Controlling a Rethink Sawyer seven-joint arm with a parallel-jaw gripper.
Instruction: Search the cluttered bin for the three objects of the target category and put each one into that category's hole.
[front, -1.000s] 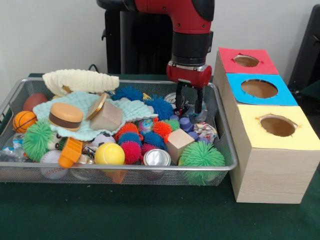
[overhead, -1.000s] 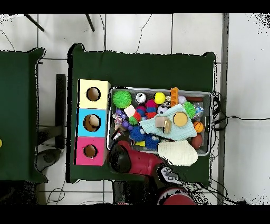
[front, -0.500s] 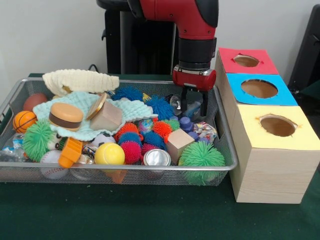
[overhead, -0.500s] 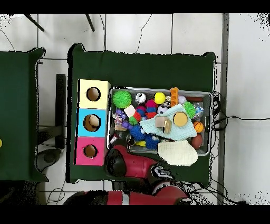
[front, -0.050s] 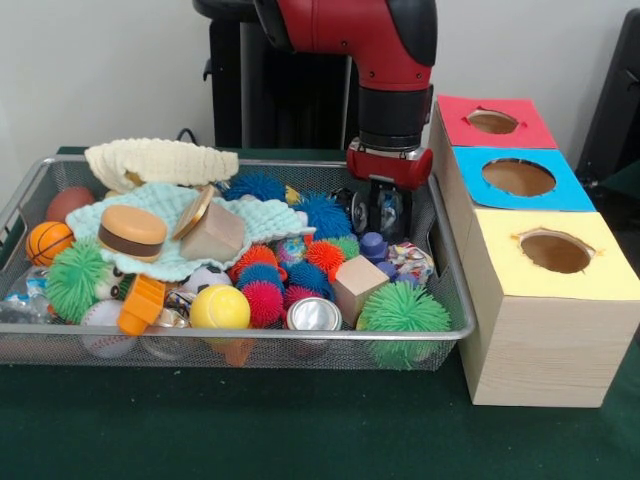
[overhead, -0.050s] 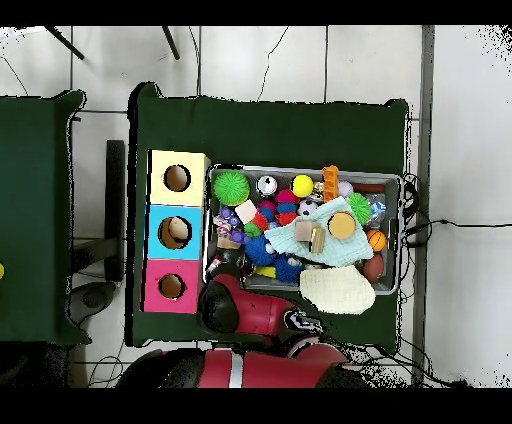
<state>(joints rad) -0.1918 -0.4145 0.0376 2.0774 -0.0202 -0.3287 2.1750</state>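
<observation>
1. Floor (overhead, -0.050s: 300, 60): pale tiles with dark joints surround the work area; a plain light wall stands behind the table in the front view.
2. Table (front, -0.050s: 300, 440): covered in dark green cloth, bare in front of the bin. A second green-covered table (overhead, -0.050s: 30, 200) stands apart to one side.
3. Wire bin (front, -0.050s: 455, 300): mesh-walled, crowded with spiky balls, sports balls, cloths, a toy burger (front, -0.050s: 132, 232), wooden blocks and a metal can (front, -0.050s: 314, 315).
4. Wooden box (front, -0.050s: 545, 340): sits just beside the bin, with three holes on red (front, -0.050s: 493, 122), blue (front, -0.050s: 519, 177) and yellow (front, -0.050s: 556, 252) panels.
5. Red arm (front, -0.050s: 385, 60): comes down over the bin's corner nearest the red panel.
6. Gripper (front, -0.050s: 384, 210): fingers pinch a shiny, crumpled clear item (front, -0.050s: 383, 208), down among the clutter.
</observation>
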